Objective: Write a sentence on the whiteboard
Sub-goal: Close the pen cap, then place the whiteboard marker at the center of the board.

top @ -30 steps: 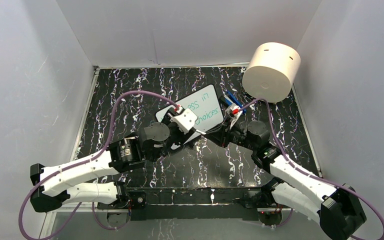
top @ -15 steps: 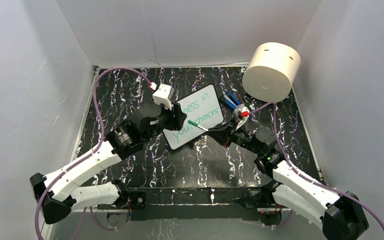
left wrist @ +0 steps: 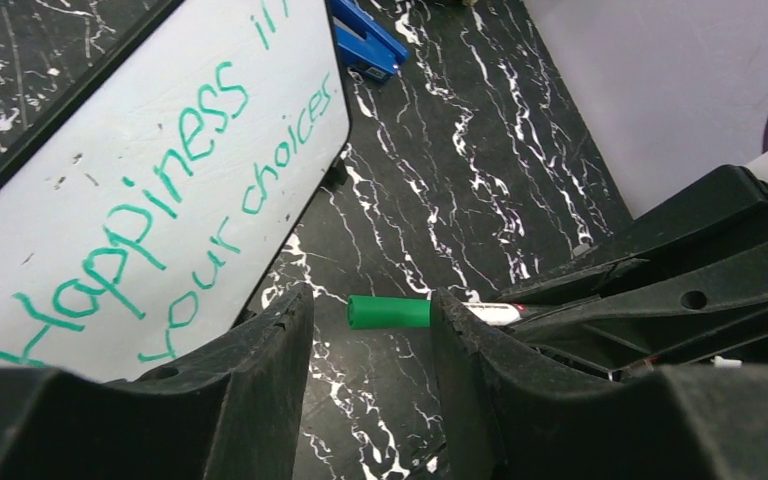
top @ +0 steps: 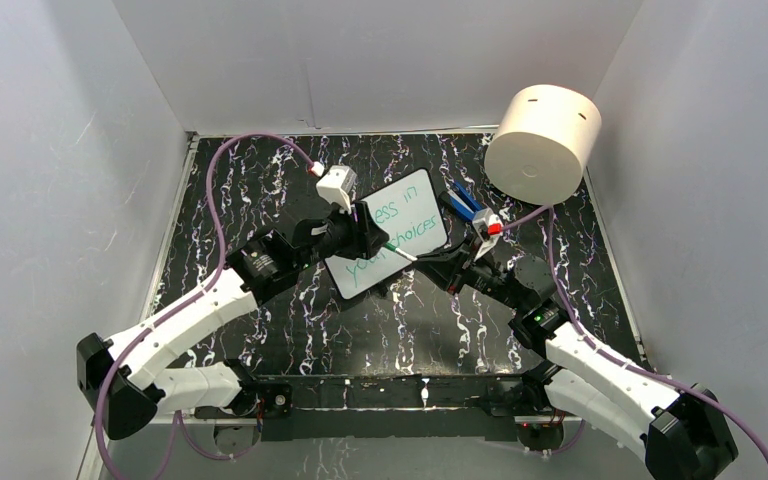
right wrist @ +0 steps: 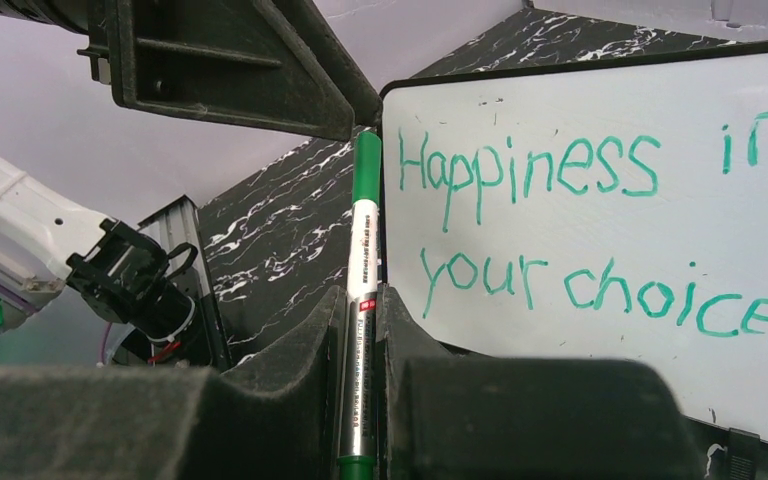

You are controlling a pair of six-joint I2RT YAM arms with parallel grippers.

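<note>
Lying slanted at the centre of the top view, the whiteboard [top: 418, 195] carries the sentence [right wrist: 560, 168]. There its first letters hide behind the left gripper [top: 368, 238], while the right wrist view reads "Happiness in your choices". At that view's lower centre, the right gripper [right wrist: 360, 345] clamps a green marker [right wrist: 362, 250]. Only the left wrist view shows the left gripper's jaws parted, with the marker's cap between them.

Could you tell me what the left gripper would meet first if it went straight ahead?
Likely the green cap of the white-barrelled marker pen, which the right gripper holds; depth is unclear.

White whiteboard [right wrist: 600, 250], teal-green sentence [right wrist: 530, 170], black white-veined table [top: 260, 190], green-capped marker [right wrist: 365, 240]
</note>
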